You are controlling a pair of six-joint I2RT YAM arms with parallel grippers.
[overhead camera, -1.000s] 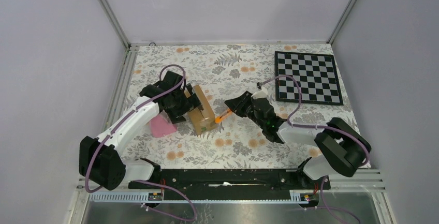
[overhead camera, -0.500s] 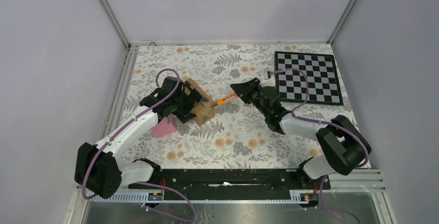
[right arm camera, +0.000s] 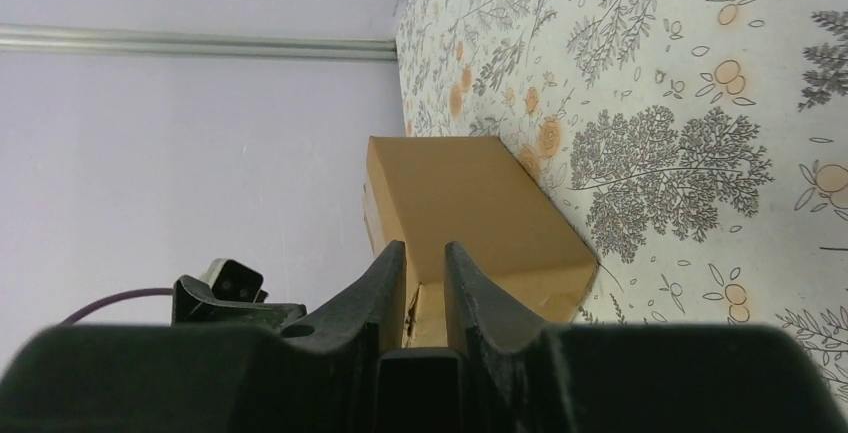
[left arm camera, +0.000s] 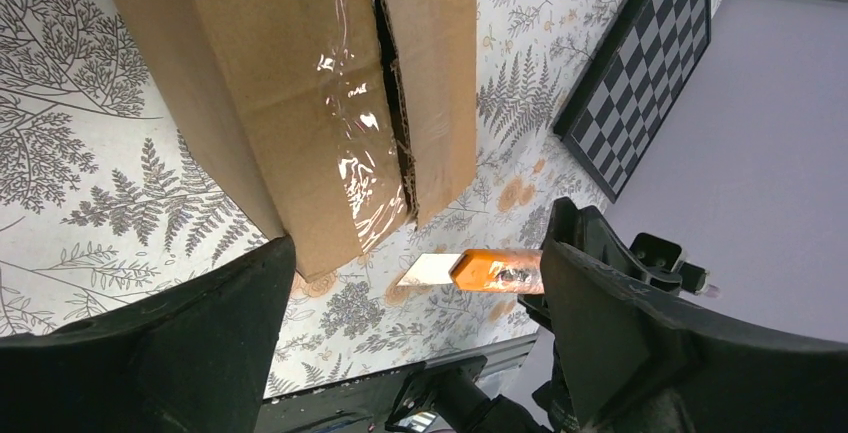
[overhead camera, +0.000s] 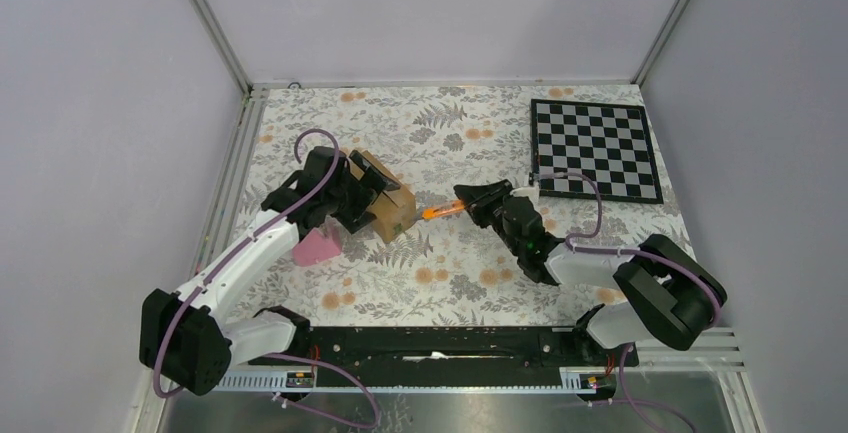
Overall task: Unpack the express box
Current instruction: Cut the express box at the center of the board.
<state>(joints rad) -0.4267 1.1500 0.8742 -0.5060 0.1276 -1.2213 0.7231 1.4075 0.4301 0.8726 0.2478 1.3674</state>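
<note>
The express box [overhead camera: 388, 205], a small brown carton, lies left of centre on the floral cloth. In the left wrist view the express box [left arm camera: 300, 83] shows a taped top seam that is split open along its length. My left gripper [overhead camera: 352, 199] hovers open above the box; its fingers [left arm camera: 150, 353] reach only to the box's near corner. My right gripper [overhead camera: 478, 201] is shut on a slim orange cutter [overhead camera: 440, 211]. The cutter's blade [left arm camera: 432, 270] points at the box and stops just short of it. From the right wrist the box [right arm camera: 470, 213] fills the space ahead of the right gripper [right arm camera: 425, 253].
A pink wedge [overhead camera: 318, 245] lies beside the left arm, near the box. A checkerboard [overhead camera: 595, 150] lies at the back right. Metal frame rails [overhead camera: 232, 168] run along the left and far edges of the cloth.
The left gripper and the box have shifted toward the far side, and the box has turned. The right gripper swung the cutter up toward the far side, then back down level with the box's right end.
</note>
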